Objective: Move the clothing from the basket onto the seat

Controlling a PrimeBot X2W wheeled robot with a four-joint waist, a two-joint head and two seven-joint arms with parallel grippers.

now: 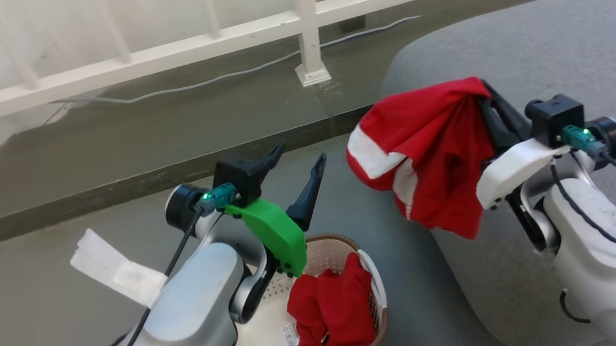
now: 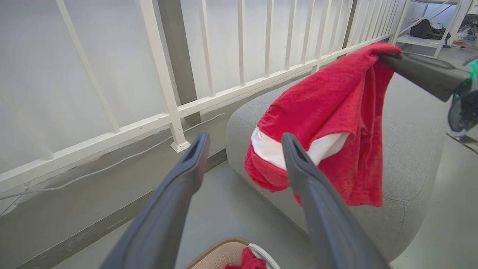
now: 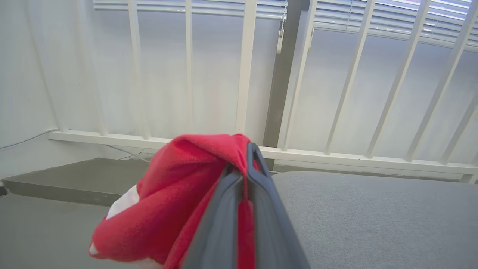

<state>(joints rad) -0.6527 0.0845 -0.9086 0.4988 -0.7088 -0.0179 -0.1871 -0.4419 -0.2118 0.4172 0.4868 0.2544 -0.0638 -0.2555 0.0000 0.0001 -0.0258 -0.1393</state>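
Note:
A red garment (image 1: 430,150) with white stripes hangs in the air at the left edge of the grey seat (image 1: 556,53), pinched by my right gripper (image 1: 485,92), which is shut on its top fold. The same garment (image 2: 336,127) (image 3: 179,198) droops beside the seat (image 2: 407,149) (image 3: 373,213) in both wrist views. Another red garment (image 1: 332,312) lies crumpled in the cream basket (image 1: 372,280) on the floor. My left gripper (image 1: 298,160) hovers open above the basket, its fingers (image 2: 186,172) spread with nothing between them.
A white railing (image 1: 304,20) runs along the back above a raised step (image 1: 117,185), with a cable (image 1: 231,76) lying on it. A white paper tag (image 1: 113,268) hangs off my left arm. Grey floor lies between basket and seat.

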